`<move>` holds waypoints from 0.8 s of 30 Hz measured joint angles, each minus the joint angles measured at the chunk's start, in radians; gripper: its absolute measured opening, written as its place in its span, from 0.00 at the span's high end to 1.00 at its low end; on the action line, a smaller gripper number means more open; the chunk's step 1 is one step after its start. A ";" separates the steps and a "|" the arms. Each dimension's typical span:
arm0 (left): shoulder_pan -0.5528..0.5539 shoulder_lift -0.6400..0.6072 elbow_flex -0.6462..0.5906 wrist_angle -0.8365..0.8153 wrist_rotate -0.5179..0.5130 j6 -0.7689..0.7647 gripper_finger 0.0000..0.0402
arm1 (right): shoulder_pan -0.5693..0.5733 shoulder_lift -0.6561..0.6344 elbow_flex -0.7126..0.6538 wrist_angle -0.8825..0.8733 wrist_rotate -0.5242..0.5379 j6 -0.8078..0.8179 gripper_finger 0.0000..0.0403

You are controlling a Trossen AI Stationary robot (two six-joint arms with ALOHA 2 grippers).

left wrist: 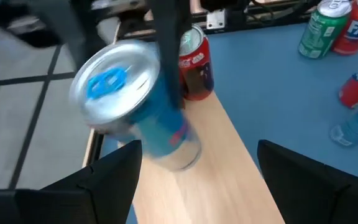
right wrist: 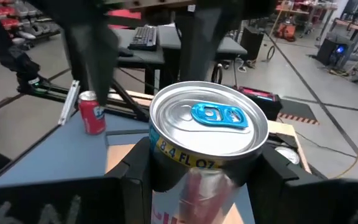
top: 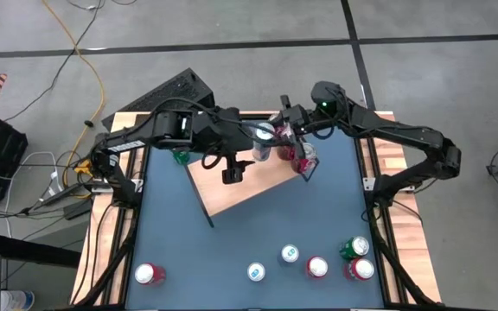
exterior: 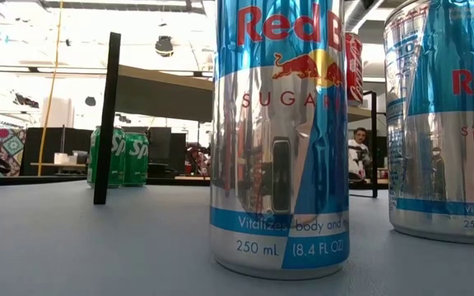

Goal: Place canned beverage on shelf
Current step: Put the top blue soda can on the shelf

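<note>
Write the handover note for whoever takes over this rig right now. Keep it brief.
Right tool: shut on a blue-tabbed can, held over the shelf, not yet released.
Left tool: open, empty, over the shelf, facing that can.
Red can stands at the shelf's end; it is on the shelf.
Left to do: set the held can down, release it, then fetch the loose cans at the table's front.

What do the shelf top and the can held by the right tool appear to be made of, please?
The shelf top looks like light wood or a wood-look board with a matte finish; faint grain shows. The can in the right tool looks like shiny printed aluminium, with a blue pull tab on its reflective lid.
</note>
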 joint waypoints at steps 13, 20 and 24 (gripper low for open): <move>0.008 -0.143 -0.154 0.300 0.052 0.030 0.24 | 0.053 -0.145 0.000 -0.019 0.000 -0.018 0.58; 0.040 -0.410 -0.791 0.836 0.016 -0.034 0.24 | 0.065 -0.171 0.001 -0.041 0.001 -0.014 0.57; 0.065 -0.547 -1.016 1.190 0.073 -0.087 0.24 | 0.086 -0.160 0.001 -0.025 0.005 -0.003 0.57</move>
